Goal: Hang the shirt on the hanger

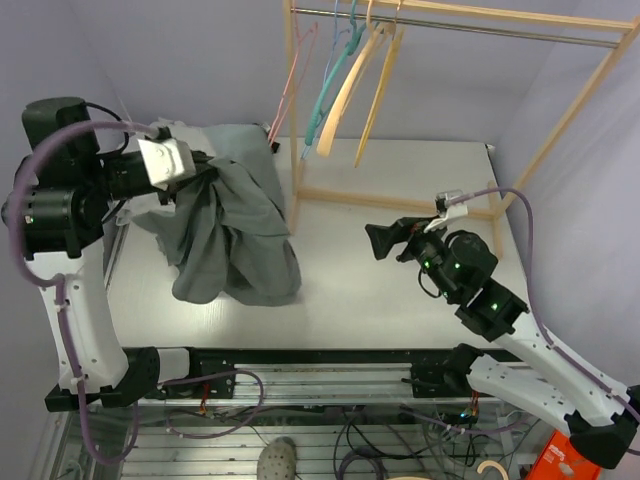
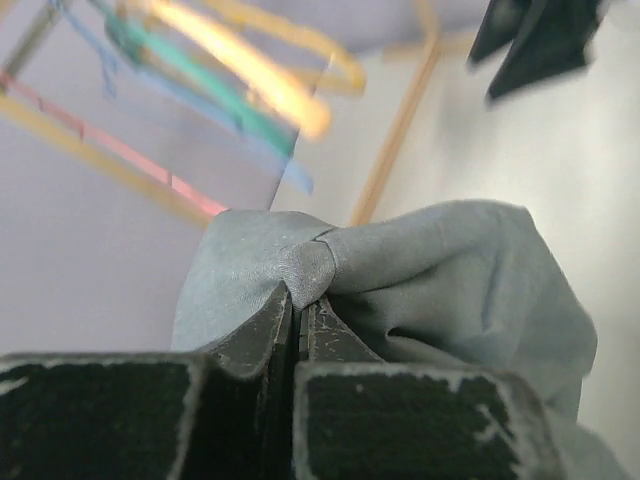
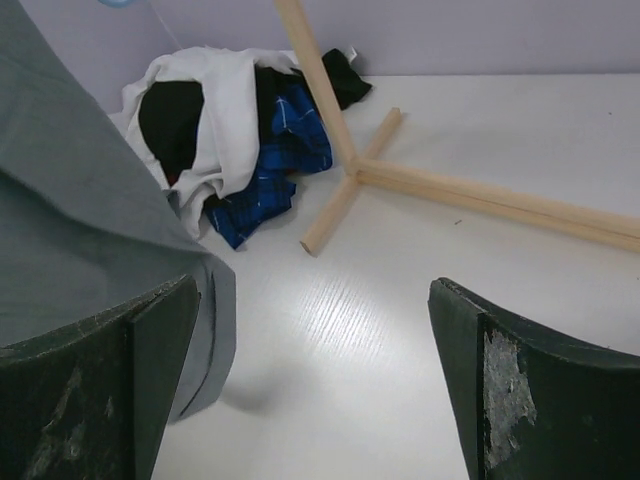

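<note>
Over the table (image 1: 400,290), left pincer (image 2: 301,310) pinches the shirt (image 1: 235,240) hanging lengthwise down; right pincer (image 1: 378,242) spread.

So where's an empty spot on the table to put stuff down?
Bare table lies between the held-up grey shirt and the open right gripper, and along the near edge. Crowded: the far left corner, where a clothes pile sits beside the wooden rack.

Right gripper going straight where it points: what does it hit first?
Likely the wooden rack, at its left upright: the open right gripper points at it across the table. Depth unclear.
</note>
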